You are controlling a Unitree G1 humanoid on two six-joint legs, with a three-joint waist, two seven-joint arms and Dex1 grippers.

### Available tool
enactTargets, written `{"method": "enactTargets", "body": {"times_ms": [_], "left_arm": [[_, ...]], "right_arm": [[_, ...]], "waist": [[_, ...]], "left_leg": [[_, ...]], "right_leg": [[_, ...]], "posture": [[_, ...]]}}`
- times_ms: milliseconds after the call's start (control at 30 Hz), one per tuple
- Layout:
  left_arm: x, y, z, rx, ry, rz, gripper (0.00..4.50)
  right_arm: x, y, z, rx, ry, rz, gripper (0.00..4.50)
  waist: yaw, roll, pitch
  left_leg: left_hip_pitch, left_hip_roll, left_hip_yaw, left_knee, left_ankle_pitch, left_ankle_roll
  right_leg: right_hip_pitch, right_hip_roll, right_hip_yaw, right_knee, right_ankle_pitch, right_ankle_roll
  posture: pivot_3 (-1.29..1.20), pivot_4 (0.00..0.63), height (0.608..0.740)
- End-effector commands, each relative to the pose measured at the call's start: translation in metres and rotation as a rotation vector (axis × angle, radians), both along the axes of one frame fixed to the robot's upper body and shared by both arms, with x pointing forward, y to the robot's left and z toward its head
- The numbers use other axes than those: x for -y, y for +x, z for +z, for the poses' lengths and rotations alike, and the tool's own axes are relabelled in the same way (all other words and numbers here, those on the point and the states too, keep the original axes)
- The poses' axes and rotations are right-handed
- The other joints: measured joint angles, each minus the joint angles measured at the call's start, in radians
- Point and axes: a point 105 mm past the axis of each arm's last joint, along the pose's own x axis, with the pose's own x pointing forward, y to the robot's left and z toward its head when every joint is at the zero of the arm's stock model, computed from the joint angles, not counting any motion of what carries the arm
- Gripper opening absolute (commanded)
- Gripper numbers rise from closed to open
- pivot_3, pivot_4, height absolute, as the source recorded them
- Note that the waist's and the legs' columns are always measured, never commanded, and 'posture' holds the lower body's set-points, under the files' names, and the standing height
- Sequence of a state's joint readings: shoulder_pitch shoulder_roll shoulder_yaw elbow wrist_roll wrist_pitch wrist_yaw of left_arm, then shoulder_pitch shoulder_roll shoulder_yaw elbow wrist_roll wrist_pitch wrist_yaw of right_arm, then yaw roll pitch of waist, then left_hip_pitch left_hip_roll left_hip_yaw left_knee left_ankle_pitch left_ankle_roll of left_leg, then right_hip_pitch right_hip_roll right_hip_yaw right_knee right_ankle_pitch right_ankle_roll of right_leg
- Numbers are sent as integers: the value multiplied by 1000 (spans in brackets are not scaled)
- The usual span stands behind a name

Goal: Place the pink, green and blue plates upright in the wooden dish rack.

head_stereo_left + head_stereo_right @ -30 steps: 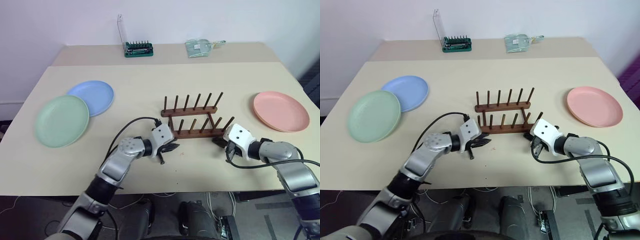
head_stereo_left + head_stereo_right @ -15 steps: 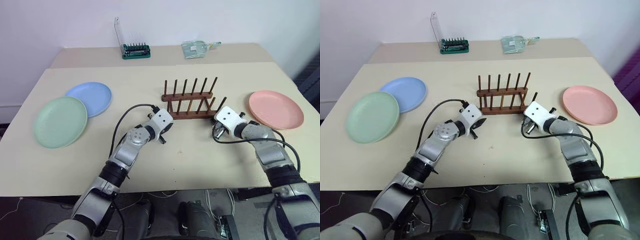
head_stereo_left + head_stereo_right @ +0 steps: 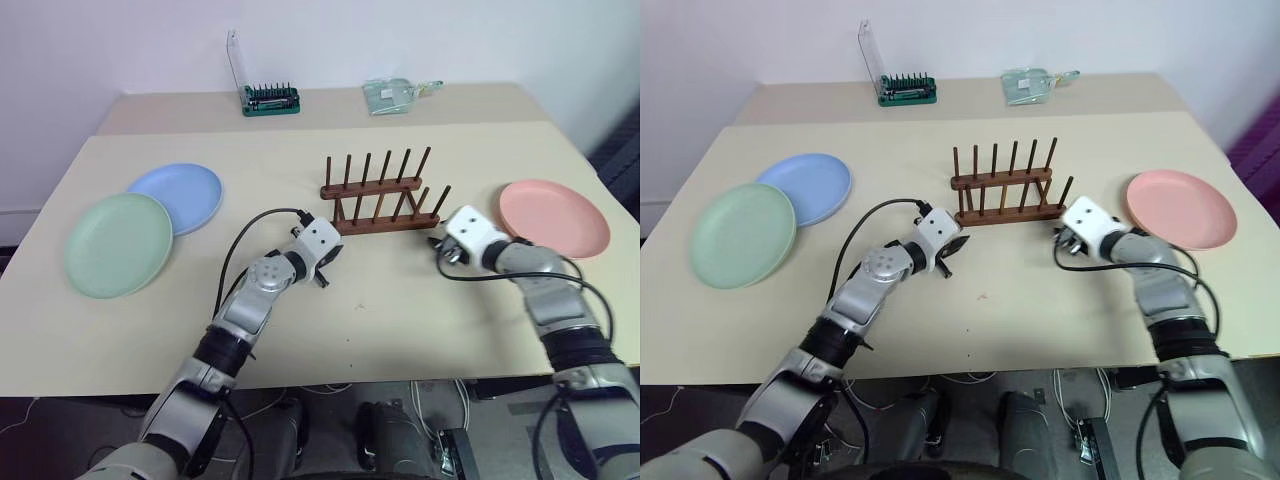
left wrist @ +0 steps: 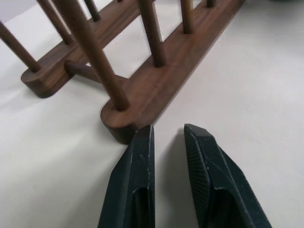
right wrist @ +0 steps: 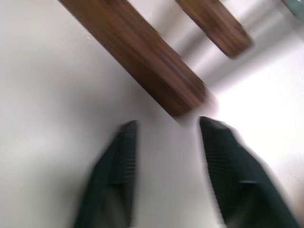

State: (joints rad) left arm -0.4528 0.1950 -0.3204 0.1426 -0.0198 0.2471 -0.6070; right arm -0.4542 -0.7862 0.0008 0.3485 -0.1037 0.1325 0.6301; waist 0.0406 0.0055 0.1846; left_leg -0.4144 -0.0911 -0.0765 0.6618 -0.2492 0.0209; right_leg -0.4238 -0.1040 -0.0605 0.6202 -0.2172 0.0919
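A: Here's the dish rack (image 3: 381, 196), empty, standing about mid-table, and both pincers are crowded at its near rail. No plate is in it yet.

B: Right. The left pincer (image 4: 166, 137) sits just off the rack's left end, fingers a narrow gap apart, holding nothing. One fingertip (image 4: 144, 142) looks almost in contact with the rail's rounded end.

A: That's my worry. A small nudge forward there, I'd say, and the light rack slides or twists on the table (image 3: 420, 310).

B: And the right pincer (image 5: 164, 130)?

A: At the rack's right end, fingers spread well apart, nothing between them. The rail end lies just beyond the gap. Same hazard: a sweep sideways could clip a leaning peg and tip the rack.

B: Where are the plates?

A: The pink plate (image 3: 554, 218) lies flat to the right of the rack, near the right pincer. The blue plate (image 3: 179, 196) and green plate (image 3: 118, 243) are well to the left of the rack, the green one overlapping the blue's rim.

B: So that overlap is another trap.

A: Likely. Lifting the blue first could drag the green along. And flat plates give thin edges to pinch; a poor grip might drop one onto the pegs.
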Motion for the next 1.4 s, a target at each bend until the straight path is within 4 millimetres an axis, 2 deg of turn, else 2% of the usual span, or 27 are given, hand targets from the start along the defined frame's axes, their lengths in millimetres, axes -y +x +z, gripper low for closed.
{"method": "enactTargets", "body": {"times_ms": [33, 200, 367, 500, 567, 600, 667, 733, 800, 867, 967, 1067, 1200, 1267, 1400], "left_arm": [[18, -26, 42, 52, -163, -195, 979], [22, -39, 44, 23, -180, -293, 979], [23, -45, 48, 27, -184, -340, 979], [18, -43, 49, 34, -182, -311, 979], [17, -44, 49, 36, -186, -306, 979], [16, -44, 49, 36, -188, -302, 979], [15, -45, 48, 35, -189, -294, 979], [11, -45, 48, 35, -193, -280, 979], [7, -45, 49, 36, -202, -264, 979], [3, -45, 51, 36, -208, -254, 979], [-1, -44, 52, 35, -212, -247, 979], [-5, -42, 53, 34, -214, -241, 979], [-10, -40, 60, 43, -229, -241, 979], [-12, -39, 62, 45, -232, -240, 979], [-14, -38, 61, 51, -231, -223, 979]], "right_arm": [[27, -1, 31, 85, -66, -88, 3134], [55, 6, 19, 62, -98, -236, 3134], [67, 11, -1, -5, -123, -295, 3134], [69, 15, -2, -2, -142, -307, 1347], [69, 16, -1, 2, -148, -303, 291], [69, 16, -1, 5, -153, -299, 65], [65, 17, 4, 23, -176, -275, 65], [53, 22, 24, 101, -172, -212, 65], [39, 27, 56, 216, -97, -161, 65], [20, 29, 94, 320, 89, -94, 65], [-6, 23, 131, 377, 332, 32, 65], [-44, 5, 162, 332, 599, 271, 65], [-81, -16, 169, 137, 879, 545, 65], [-87, -18, 170, 94, 933, 578, 65], [-92, -9, 170, 23, 1070, 566, 65]], "waist": [[-1, 0, 0], [-4, 0, 0], [-7, 0, 0], [-3, 0, 0], [-2, 0, 0], [-3, 0, 0], [-4, 0, 0], [-4, 0, 0], [-7, 1, 1], [-12, 2, 1], [-15, 3, 2], [-12, 3, 2], [-1, 3, 2], [0, 3, 2], [-2, 3, 2]], "left_leg": [[-2, 0, 0, 0, 0, 0], [0, 2, 2, 0, 0, 0], [2, 3, 4, 0, 0, 0], [3, 2, 5, 0, 0, 1], [3, 2, 5, 0, 0, 1], [3, 2, 5, 0, 0, 1], [3, 2, 5, 0, 0, 1], [3, 2, 5, 0, 0, 1], [3, 2, 5, 0, 0, 1], [3, 3, 6, 0, 0, 1], [3, 4, 6, 0, 0, 1], [3, 4, 5, 0, 0, 1], [3, 4, 5, 0, 0, 1], [3, 4, 5, 0, 0, 1], [2, 3, 5, 0, 0, 2]], "right_leg": [[-2, 0, 0, 0, 0, 0], [-1, 1, 2, -1, 1, -4], [0, 2, 4, 0, 1, -6], [0, 3, 4, -1, 2, -5], [0, 3, 4, -1, 2, -4], [0, 3, 4, -1, 2, -4], [0, 3, 5, -1, 2, -4], [0, 3, 5, -1, 2, -4], [0, 3, 5, -1, 2, -4], [-1, 4, 6, -1, 3, -4], [-1, 5, 6, 0, 3, -4], [-1, 6, 6, 0, 3, -4], [0, 5, 6, -2, 3, -4], [0, 4, 6, -2, 2, -4], [-1, 2, 6, -2, 2, -6]], "posture": [[0, 150, 740], [0, 150, 740], [0, 150, 740], [0, 150, 740], [0, 150, 740], [0, 150, 740], [0, 150, 740], [0, 150, 740], [0, 150, 740], [0, 150, 740], [0, 150, 740], [0, 150, 740], [0, 150, 740], [0, 150, 740], [0, 150, 740]]}}
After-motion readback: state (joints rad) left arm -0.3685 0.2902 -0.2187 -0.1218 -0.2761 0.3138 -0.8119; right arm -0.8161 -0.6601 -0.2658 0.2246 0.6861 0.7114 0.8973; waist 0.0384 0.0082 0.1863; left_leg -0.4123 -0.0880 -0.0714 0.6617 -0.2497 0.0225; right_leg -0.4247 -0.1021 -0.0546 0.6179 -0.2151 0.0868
